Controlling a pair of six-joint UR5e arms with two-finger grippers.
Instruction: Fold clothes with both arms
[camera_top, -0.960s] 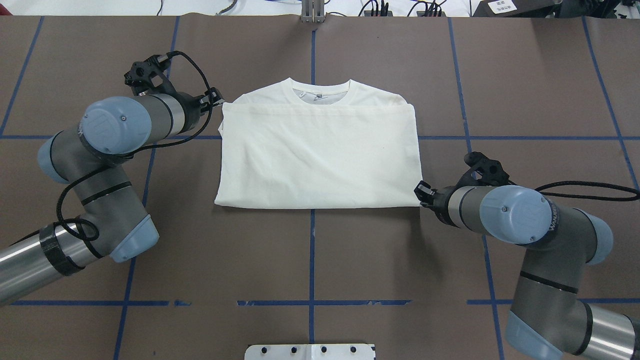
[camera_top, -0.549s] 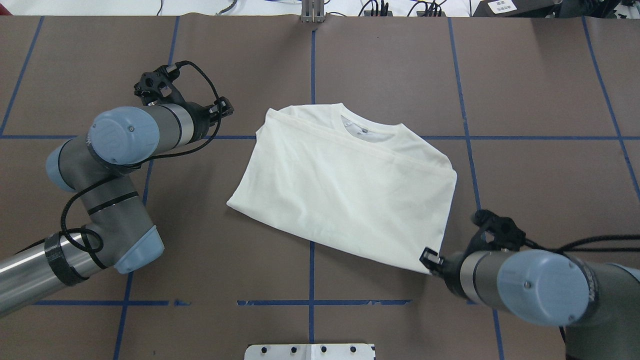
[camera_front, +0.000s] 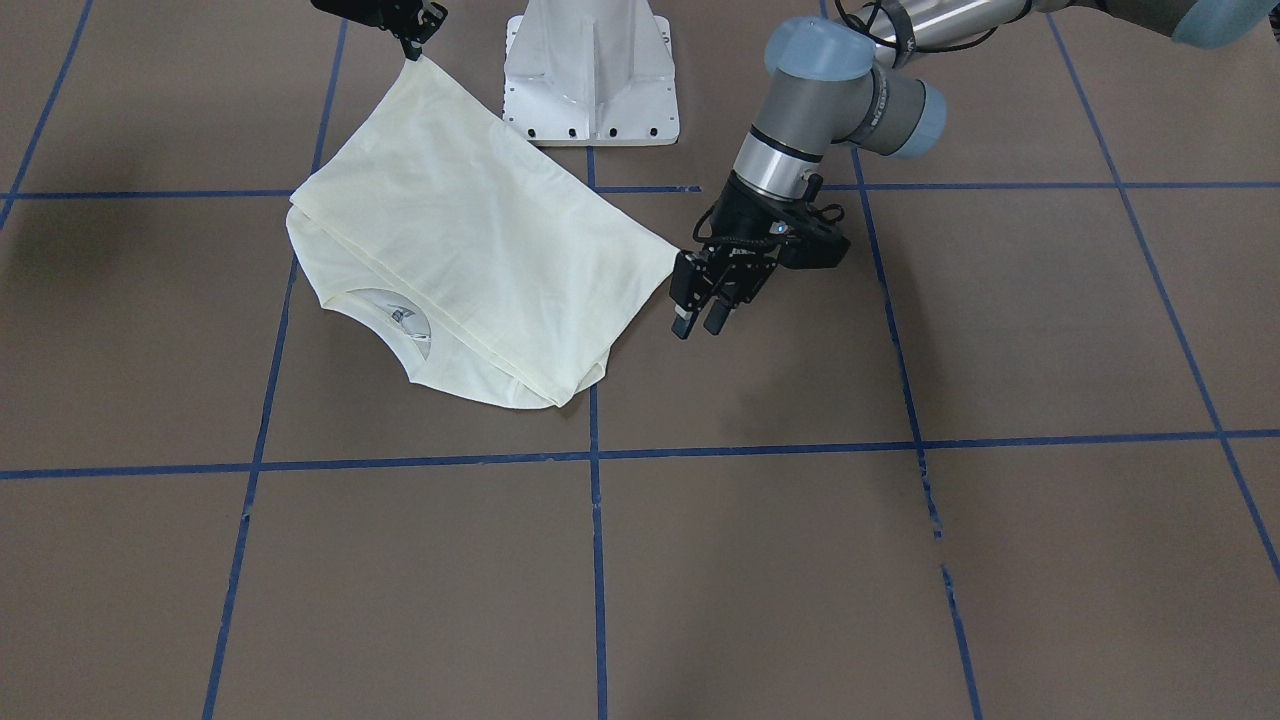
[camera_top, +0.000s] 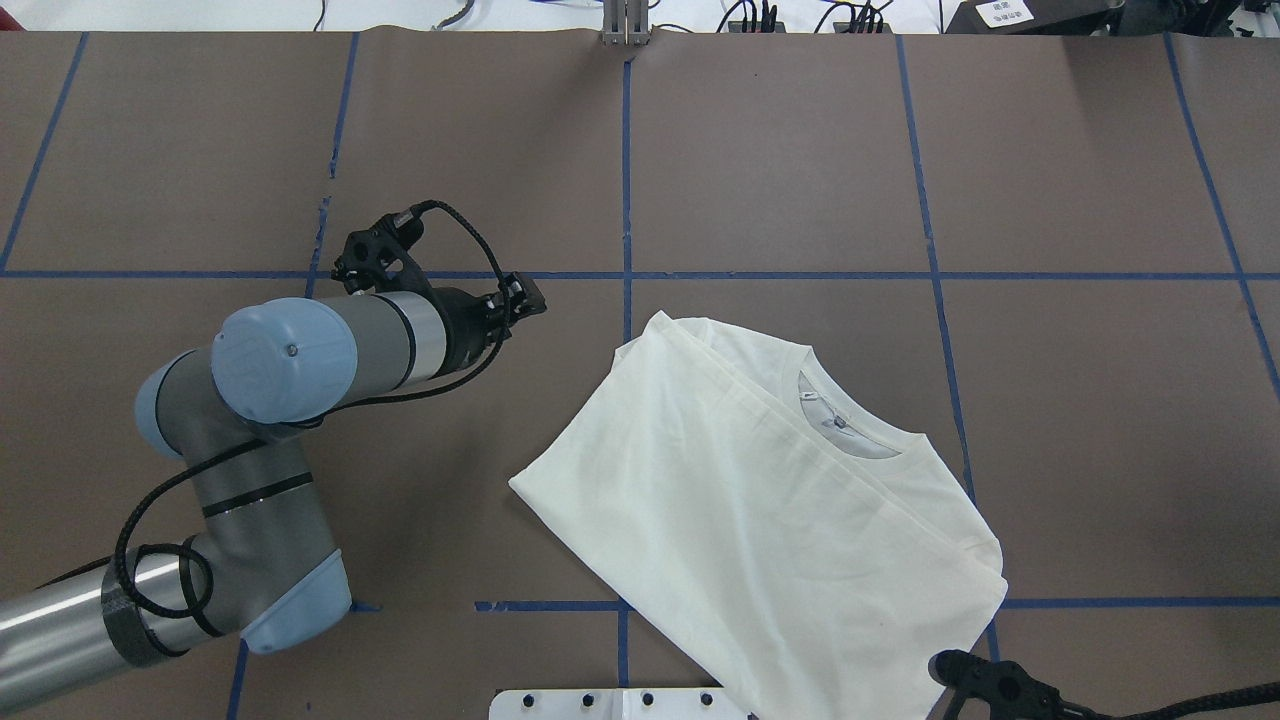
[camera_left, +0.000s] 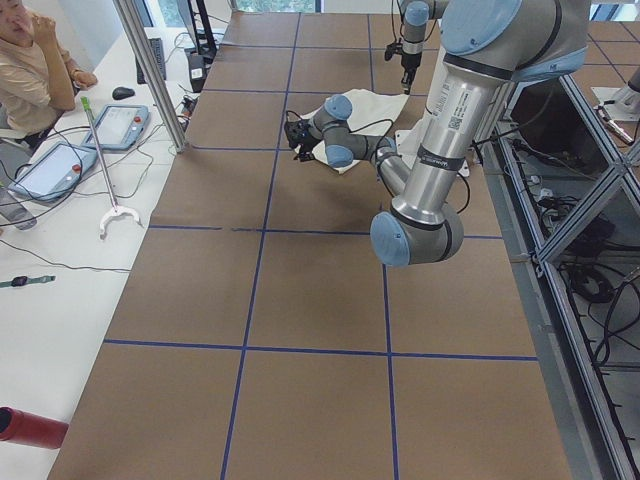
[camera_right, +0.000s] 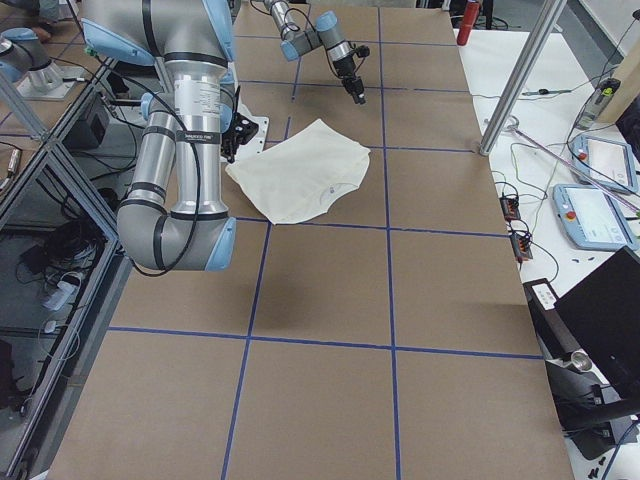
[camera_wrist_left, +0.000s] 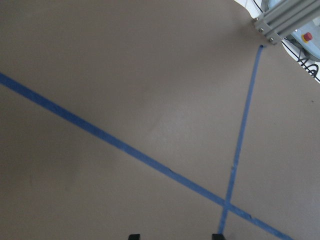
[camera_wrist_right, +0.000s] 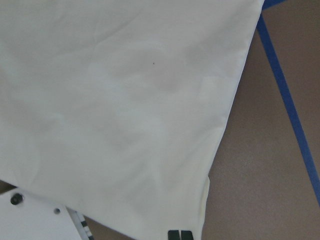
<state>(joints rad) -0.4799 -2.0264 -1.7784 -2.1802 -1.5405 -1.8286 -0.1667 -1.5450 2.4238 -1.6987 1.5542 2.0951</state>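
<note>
The cream shirt (camera_top: 760, 520) lies folded and turned askew on the table, ribbed neck (camera_top: 850, 425) up and the small print inside it showing. It also shows in the front view (camera_front: 470, 240). My right gripper (camera_front: 412, 45) is shut on one corner of the shirt next to the pedestal. In the right wrist view its closed tips (camera_wrist_right: 180, 235) sit at the cloth's (camera_wrist_right: 125, 100) edge. My left gripper (camera_top: 535, 300) is open and empty over bare table, left of the shirt. It stands just off the shirt's corner in the front view (camera_front: 700, 325).
The white pedestal base (camera_front: 590, 70) stands at the near table edge beside the held corner. Blue tape lines (camera_top: 625, 180) grid the brown table. A metal post (camera_left: 150, 70) and a side table with tablets and an operator (camera_left: 30, 70) stand beyond the far edge.
My right gripper has pulled the shirt's corner toward the pedestal, so the shirt slid nearer and to the right and rotated. My left gripper came away from the shirt's far-left corner and moved nearer.
</note>
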